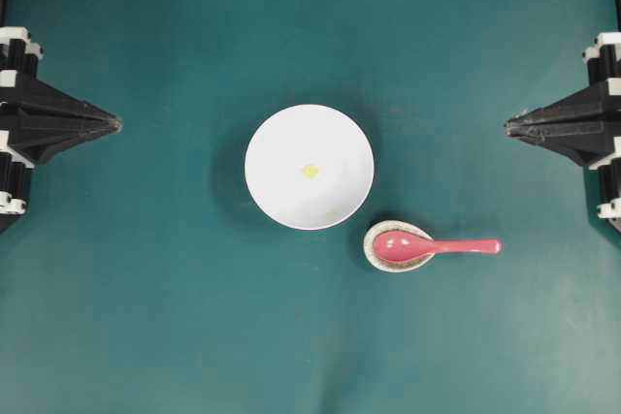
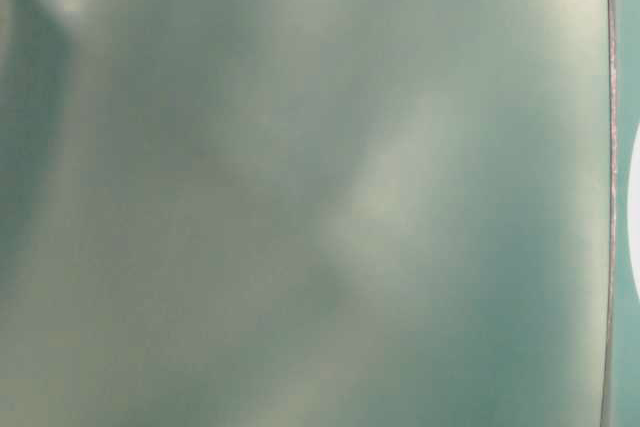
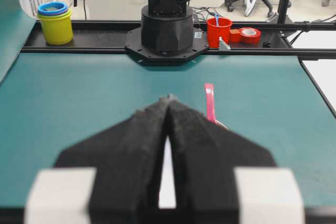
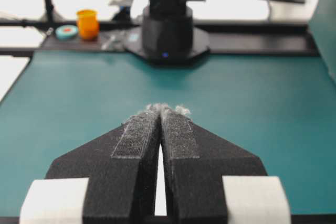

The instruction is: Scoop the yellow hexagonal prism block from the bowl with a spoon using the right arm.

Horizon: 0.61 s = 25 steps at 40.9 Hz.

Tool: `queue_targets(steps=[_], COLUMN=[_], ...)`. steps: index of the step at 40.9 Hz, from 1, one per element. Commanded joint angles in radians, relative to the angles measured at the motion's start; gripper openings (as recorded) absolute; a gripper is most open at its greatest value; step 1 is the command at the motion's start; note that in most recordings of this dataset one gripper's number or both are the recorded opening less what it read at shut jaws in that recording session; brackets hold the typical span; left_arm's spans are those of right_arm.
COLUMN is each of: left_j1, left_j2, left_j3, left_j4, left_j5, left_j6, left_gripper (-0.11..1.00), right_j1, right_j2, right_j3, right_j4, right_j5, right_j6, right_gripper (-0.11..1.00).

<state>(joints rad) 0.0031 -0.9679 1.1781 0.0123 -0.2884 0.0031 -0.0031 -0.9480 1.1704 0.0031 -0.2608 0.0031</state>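
- Teal matting covers the whole table, the biggest thing before you; both claws sit at its side edges, well apart from the dishes in the middle.
- Your large round plain white bowl sits about midway between the two claws, well out in front of the right claw's tips.
- Your right claw, black with white parts, points level toward the bowl with its two pointed fingers pressed together and nothing between them; the right wrist view shows the same closed tips.
- Your left claw mirrors it on the far side, likewise closed on nothing.
- Your glossy pink-red soup spoon lies just beside the bowl, on the right claw's side and off to one side of its pointing line. Its scoop rests in a small speckled egg-shaped rest.
- Note the relation that matters: the spoon's long axis runs across the table with the handle end toward your right claw, which is clearly the nearer arm. I judge you must open first, then reach for that handle.
- Your tiny bright yellow hexagonal block lies near the bowl's centre.
- No brand, label or writing is readable anywhere.
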Motion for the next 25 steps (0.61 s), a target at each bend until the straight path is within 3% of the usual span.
queue_targets(steps=[1,22,25], left_j1=[0.006,0.008,0.008], left_j2=[0.005,0.008,0.006], left_j3=[-0.028,-0.028,-0.028], left_j4=[0.003,0.003,0.003], left_j5=[-0.009,-0.012,-0.012], left_j6=[0.002,0.002,0.002], left_gripper=[-0.01,-0.01,-0.01], right_j1=[-0.002,0.000,-0.002], right_j2=[0.008,0.020,0.026], right_j3=[-0.012,-0.012,-0.014], right_j4=[0.005,0.009,0.011], right_j5=[0.000,0.032,0.037], right_j6=[0.002,0.006,0.008], right_gripper=[-0.01,0.00,0.11])
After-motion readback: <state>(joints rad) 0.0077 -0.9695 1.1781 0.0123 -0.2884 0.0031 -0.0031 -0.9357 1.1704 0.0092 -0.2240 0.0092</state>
